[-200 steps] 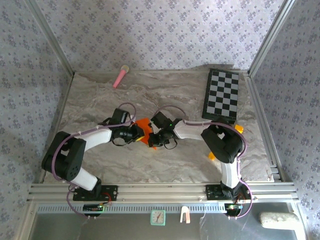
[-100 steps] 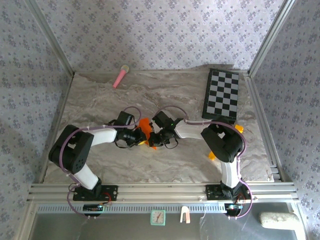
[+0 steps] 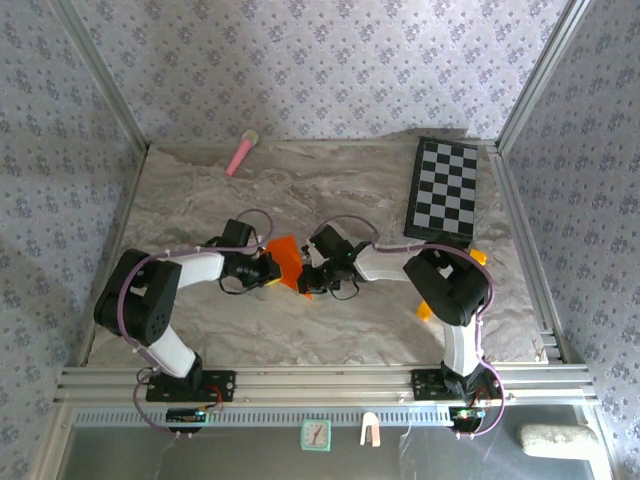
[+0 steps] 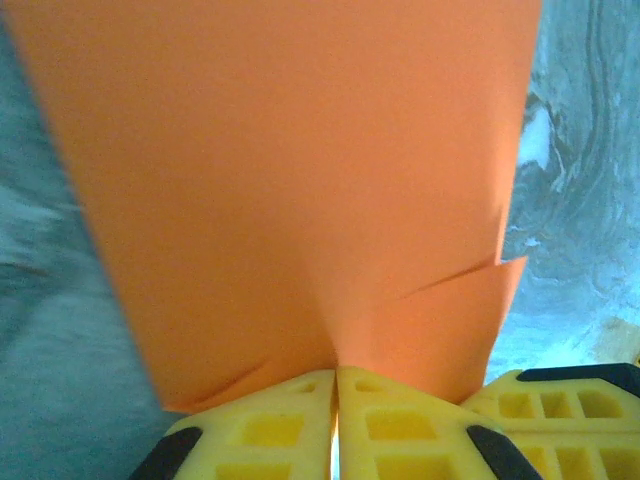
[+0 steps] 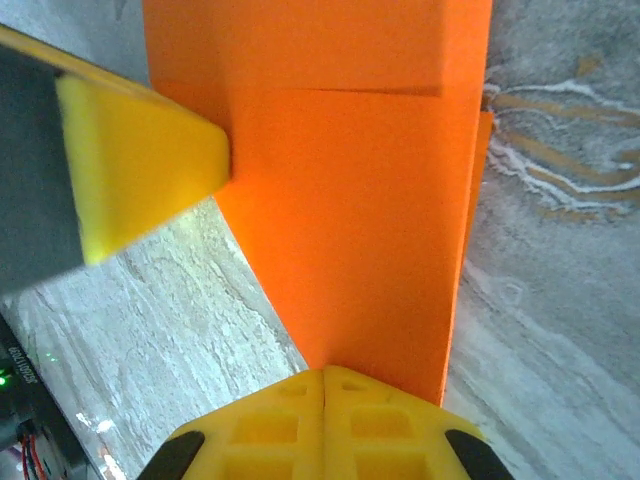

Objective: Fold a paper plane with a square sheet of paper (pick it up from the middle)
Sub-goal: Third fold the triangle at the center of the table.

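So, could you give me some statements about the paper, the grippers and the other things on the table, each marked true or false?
1. The left gripper and the right gripper are both shut on the orange paper. True.
2. The orange paper is one flat, unfolded layer. False: overlapping folded layers show.
3. The pink stick lies near the far left corner of the table. True.
4. The checkerboard lies at the near left. False: the checkerboard lies at the far right.

Partly folded orange paper sheet [image 3: 284, 255], seemingly lifted
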Motion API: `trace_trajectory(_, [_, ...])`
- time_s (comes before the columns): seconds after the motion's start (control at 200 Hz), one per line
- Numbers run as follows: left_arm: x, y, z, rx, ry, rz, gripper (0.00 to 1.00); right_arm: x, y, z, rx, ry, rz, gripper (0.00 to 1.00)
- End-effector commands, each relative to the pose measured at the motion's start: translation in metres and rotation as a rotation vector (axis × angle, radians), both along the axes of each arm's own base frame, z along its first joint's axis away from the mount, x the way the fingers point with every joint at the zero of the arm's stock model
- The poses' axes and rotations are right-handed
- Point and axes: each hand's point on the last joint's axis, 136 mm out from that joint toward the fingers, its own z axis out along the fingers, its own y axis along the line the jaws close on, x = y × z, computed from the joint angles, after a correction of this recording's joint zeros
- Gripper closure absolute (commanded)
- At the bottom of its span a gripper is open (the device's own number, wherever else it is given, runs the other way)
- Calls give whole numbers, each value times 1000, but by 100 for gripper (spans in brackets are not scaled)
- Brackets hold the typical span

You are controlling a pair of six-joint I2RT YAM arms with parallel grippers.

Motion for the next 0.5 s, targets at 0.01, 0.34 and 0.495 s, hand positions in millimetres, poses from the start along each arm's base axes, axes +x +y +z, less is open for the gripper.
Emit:
trace_trajectory(0.01, [4, 46, -23, 159, 16, 67, 90, -43, -60, -66, -276, 190, -50, 100])
trace_trajectory(0.34, [26, 56, 2, 163, -22, 94, 90, -31, -41, -45, -203, 166, -42, 100])
trace_trajectory(0.495, [31, 58, 15, 178, -38, 104, 89, -18, -15, -7, -92, 101, -10, 100])
